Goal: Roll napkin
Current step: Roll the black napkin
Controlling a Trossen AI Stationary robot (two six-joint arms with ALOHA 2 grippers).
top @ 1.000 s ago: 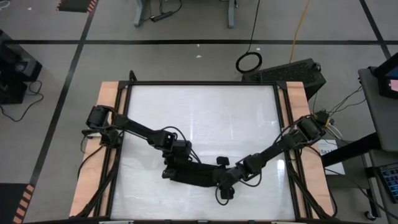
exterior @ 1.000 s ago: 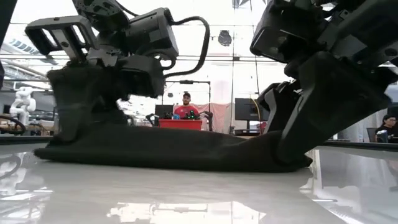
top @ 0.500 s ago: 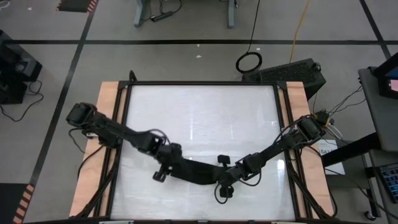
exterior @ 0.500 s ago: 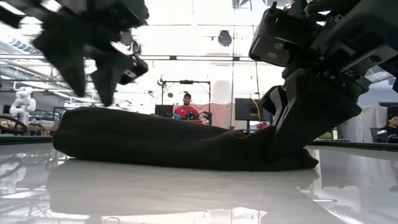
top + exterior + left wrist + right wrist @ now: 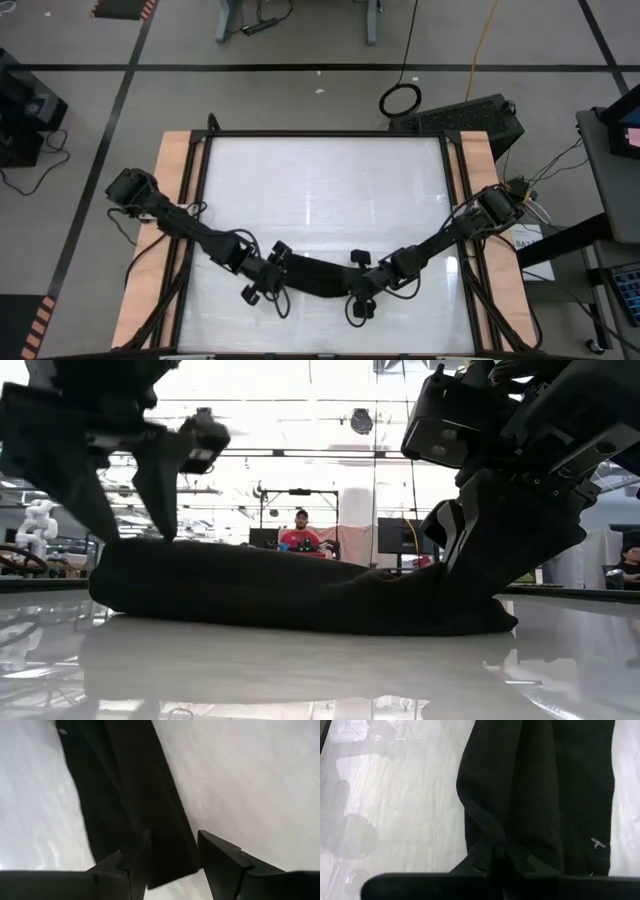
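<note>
Already rolled, the limp, light napkin [image 5: 312,277] sagged; right gripper [image 5: 362,291] pinched its 3 o'clock end, left gripper [image 5: 172,862] gaped empty at 9 o'clock.

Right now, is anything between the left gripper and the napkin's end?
Nothing visible. The left gripper is open over the end of the rolled napkin, with only bare table around it. The right gripper is shut on the other end.

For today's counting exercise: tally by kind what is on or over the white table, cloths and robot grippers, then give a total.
Black cloth, the rolled napkin: 1
Robot grippers, left gripper and right gripper: 2
Total: 3
</note>
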